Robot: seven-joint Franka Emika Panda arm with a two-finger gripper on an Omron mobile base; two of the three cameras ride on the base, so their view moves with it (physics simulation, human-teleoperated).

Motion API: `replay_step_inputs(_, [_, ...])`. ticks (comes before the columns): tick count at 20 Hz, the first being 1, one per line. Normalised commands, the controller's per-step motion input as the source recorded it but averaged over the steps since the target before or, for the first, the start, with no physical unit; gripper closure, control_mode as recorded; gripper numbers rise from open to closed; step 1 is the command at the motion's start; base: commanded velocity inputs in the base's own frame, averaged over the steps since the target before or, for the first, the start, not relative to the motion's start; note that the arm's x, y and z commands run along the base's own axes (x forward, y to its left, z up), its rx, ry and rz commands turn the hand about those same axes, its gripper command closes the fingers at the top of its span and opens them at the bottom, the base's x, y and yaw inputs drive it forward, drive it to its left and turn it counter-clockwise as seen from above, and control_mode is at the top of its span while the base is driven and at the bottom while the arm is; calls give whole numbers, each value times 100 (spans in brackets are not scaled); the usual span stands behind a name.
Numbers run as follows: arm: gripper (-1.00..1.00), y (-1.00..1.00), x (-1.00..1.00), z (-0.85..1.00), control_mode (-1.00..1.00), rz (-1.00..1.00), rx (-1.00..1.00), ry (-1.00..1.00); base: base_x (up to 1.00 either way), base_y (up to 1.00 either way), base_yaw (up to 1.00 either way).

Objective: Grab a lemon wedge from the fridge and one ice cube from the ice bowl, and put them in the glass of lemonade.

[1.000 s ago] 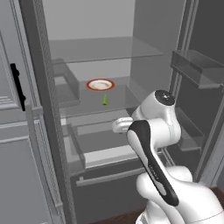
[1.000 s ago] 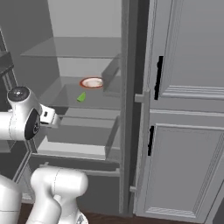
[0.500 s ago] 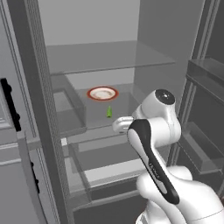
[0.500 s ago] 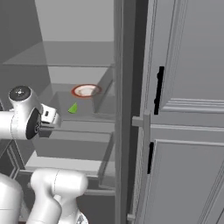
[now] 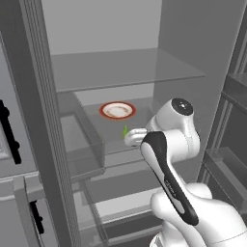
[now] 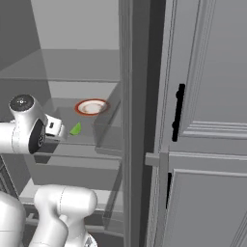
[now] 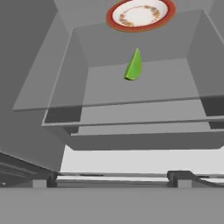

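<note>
Nearest, at the lower right of the left base view and the lower left of the right base view, the white arm, bent at the elbow and reaching forward into the open fridge (image 5: 193, 58). Gripper (image 5: 129, 139) partly visible at mid-frame of the left base view, pointed inward toward the shelves; jaw spacing impossible to tell, with only two dark tips low in the hand view and nothing between them.

Just beyond the gripper, a clear drawer (image 7: 78, 100) with see-through walls, across the middle of the hand view. Farther in, the lemon wedge (image 7: 134, 65) lying on the glass shelf (image 5: 144, 67), upper centre of the hand view, small and yellow-green, apart from the gripper. Same wedge a green speck at centre of the left base view (image 5: 125, 130) and left of centre in the right base view (image 6: 75, 129).

Farthest back, an orange-rimmed white plate (image 7: 140, 14) at the top edge of the hand view, behind the wedge, not touching it.

To the right in the right base view, light grey cabinets (image 6: 212, 96) with black handles.
</note>
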Motion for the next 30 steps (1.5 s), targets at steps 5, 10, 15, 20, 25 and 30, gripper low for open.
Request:
replay_step_inputs(5, [-100,0,8,0,-100,-1,0,0,33,1,-1])
replay_step_inputs(10, [-100,-7,63,10,-100,-11,-1,-13,0,0,0])
replay_step_inputs(15, [-100,-26,56,-6,-100,-18,-1,3,0,0,0])
replay_step_inputs(20, [-100,2,35,-26,-100,-4,-3,21,0,0,0])
replay_step_inputs(25, [-100,17,23,-33,-100,0,-8,16,0,0,0])
replay_step_inputs(30, [-100,15,24,-32,-100,0,-13,-2,0,0,0])
